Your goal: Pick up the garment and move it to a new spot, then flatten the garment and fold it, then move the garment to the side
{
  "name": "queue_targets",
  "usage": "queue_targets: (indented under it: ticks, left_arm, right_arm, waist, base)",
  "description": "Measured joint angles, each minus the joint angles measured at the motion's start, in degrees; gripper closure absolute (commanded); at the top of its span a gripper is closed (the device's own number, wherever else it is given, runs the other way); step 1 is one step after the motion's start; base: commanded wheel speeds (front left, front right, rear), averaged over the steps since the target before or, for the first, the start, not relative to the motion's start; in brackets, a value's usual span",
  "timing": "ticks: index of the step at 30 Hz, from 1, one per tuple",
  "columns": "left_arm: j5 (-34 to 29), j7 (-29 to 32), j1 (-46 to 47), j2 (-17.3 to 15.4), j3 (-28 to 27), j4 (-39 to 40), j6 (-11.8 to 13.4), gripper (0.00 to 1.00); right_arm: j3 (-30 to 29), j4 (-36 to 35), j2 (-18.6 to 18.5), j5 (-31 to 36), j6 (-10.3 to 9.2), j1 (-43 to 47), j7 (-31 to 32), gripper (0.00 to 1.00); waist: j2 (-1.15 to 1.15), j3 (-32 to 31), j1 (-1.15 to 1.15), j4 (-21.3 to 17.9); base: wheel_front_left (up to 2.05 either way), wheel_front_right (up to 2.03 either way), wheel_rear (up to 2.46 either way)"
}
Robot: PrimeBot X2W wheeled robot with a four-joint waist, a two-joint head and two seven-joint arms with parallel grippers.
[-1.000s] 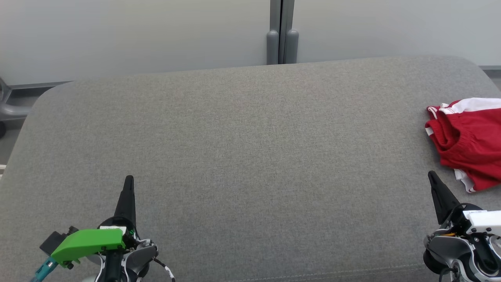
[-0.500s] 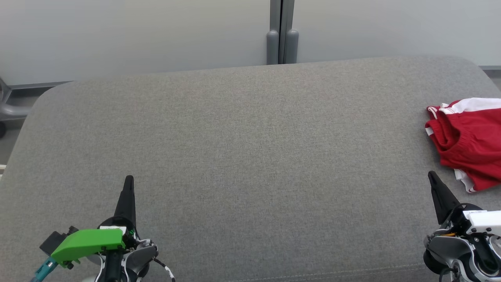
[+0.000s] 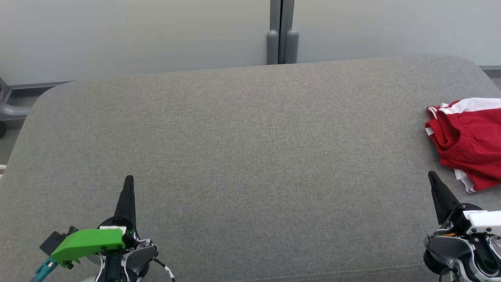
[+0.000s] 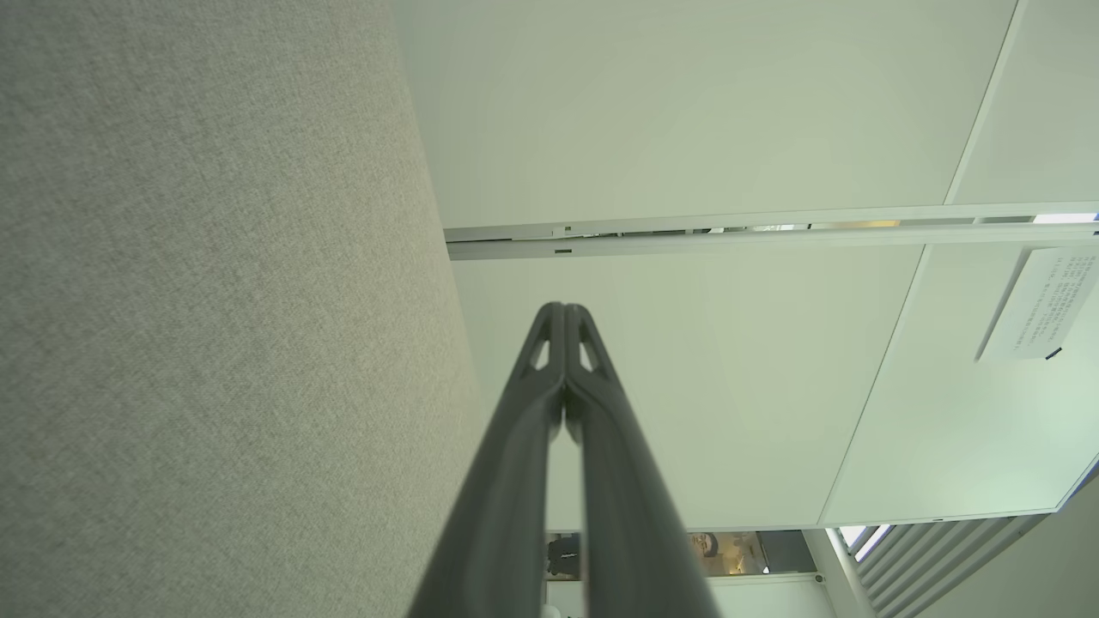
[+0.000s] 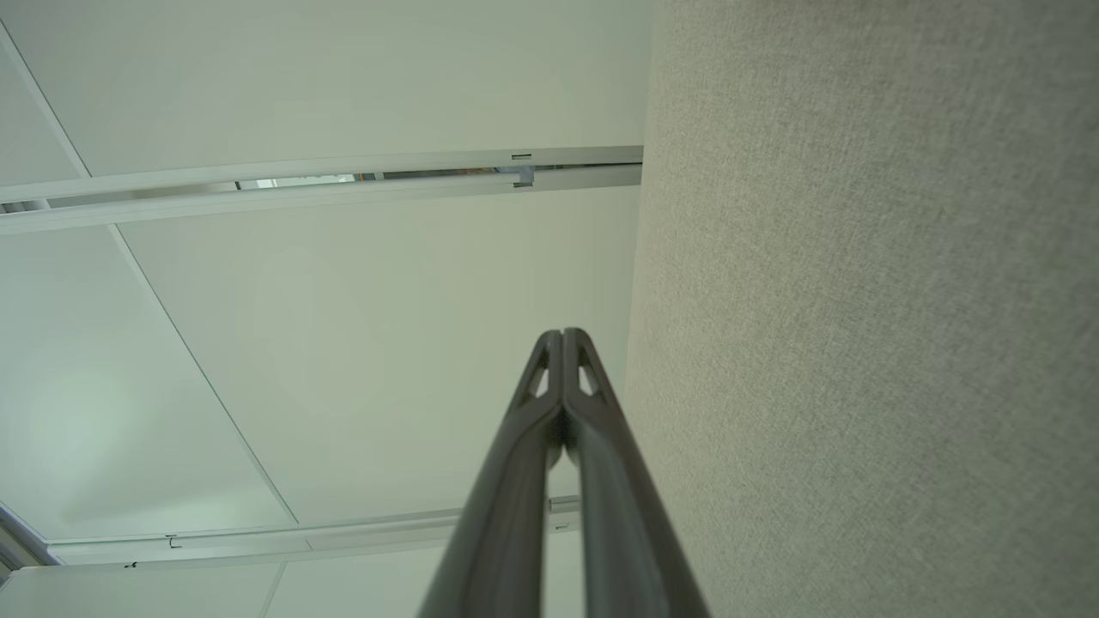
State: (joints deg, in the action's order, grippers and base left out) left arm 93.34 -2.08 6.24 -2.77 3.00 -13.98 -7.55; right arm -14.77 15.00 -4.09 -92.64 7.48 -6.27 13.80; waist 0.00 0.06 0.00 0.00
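Note:
The garment [image 3: 467, 137], red with white trim and an elastic waistband, lies folded at the far right edge of the grey cushioned surface [image 3: 250, 149], partly cut off by the head view's border. My right gripper [image 3: 431, 175] is shut and empty, its tip just below and left of the garment, not touching it. At the lower left my left gripper [image 3: 128, 179] is shut and empty too, far from the garment. Both wrist views show fingers pressed together, left gripper [image 4: 564, 307] and right gripper [image 5: 562, 334], with the grey fabric alongside.
A pale wall with a grey vertical post [image 3: 282, 33] runs behind the cushion. A green part [image 3: 88, 242] sits on my left wrist. A grey frame piece [image 3: 9, 107] shows past the cushion's left rear corner. Broad bare fabric lies between the grippers.

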Motion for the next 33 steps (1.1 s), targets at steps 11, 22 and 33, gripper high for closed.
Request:
queue_targets:
  ticks: [11,22,33]
  left_arm:
    - [0.0,0.0,0.0,0.0,0.0,0.0,0.0,1.00]
    - [0.0,0.0,0.0,0.0,0.0,0.0,0.0,1.00]
    - [0.0,0.0,0.0,0.0,0.0,0.0,0.0,1.00]
  right_arm:
    - [-0.1,0.0,0.1,0.1,0.00,0.0,0.2,1.00]
    - [-0.2,0.0,0.1,0.1,0.00,-0.1,0.2,1.00]
    - [-0.3,0.0,0.2,0.2,0.00,-0.1,0.3,1.00]
  waist:
    - [0.00,0.0,0.00,0.0]
    - [0.00,0.0,0.00,0.0]
    - [0.00,0.0,0.00,0.0]
  base:
    - [0.00,0.00,0.00]
    - [0.00,0.00,0.00]
    - [0.00,0.00,0.00]
